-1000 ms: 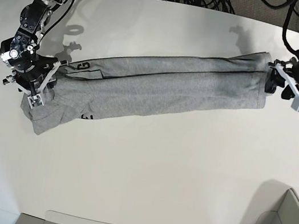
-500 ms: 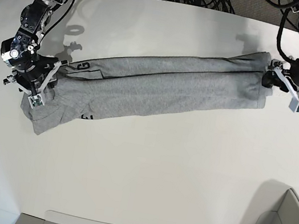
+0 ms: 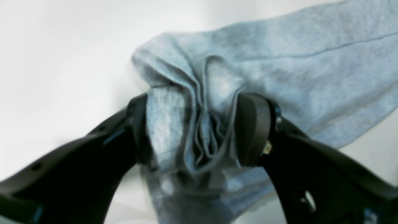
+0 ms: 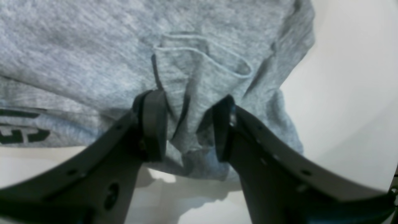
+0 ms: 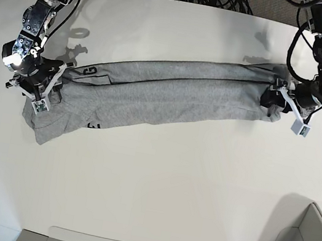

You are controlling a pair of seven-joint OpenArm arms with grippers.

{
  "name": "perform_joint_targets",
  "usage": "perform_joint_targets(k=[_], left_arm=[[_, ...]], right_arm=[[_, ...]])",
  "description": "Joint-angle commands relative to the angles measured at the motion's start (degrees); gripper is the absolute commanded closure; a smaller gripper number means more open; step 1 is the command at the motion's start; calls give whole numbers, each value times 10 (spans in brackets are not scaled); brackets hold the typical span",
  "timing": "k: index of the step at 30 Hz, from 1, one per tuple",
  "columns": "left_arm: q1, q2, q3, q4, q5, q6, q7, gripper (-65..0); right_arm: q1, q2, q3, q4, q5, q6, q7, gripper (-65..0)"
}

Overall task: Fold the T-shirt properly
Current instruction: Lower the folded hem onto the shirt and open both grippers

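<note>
T-shirt lies as a long band between the arms; left gripper and right gripper each pinch one bunched end.

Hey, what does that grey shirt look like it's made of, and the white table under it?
The grey short-sleeved T-shirt looks like a soft cotton-type knit: heathered flecks, a matte surface, limp bunched folds and a stitched hem line. The exact fibre can't be told. The white rounded table looks like a smooth, hard laminate or painted board with a slight sheen, since it carries soft shadows and faint reflections.
</note>
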Motion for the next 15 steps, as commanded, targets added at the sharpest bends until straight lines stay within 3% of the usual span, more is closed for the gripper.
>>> perform_joint_targets(k=[1, 4, 8, 9, 12, 15], left_arm=[[12, 3, 8, -6, 28, 4, 45, -386], [12, 8, 5, -7, 32, 4, 45, -305], [12, 3, 2, -7, 33, 4, 45, -35], [12, -1, -7, -8, 33, 4, 47, 0], [12, -11, -65, -16, 34, 4, 49, 0], [7, -44, -105, -36, 34, 4, 42, 0]], right_arm=[[11, 7, 1, 10, 5, 5, 7, -243], [11, 7, 3, 10, 5, 5, 7, -243], [11, 8, 4, 10, 5, 5, 8, -243], [11, 8, 4, 11, 5, 5, 8, -243], [11, 4, 5, 13, 6, 5, 8, -243], [11, 3, 5, 14, 9, 5, 8, -243]])
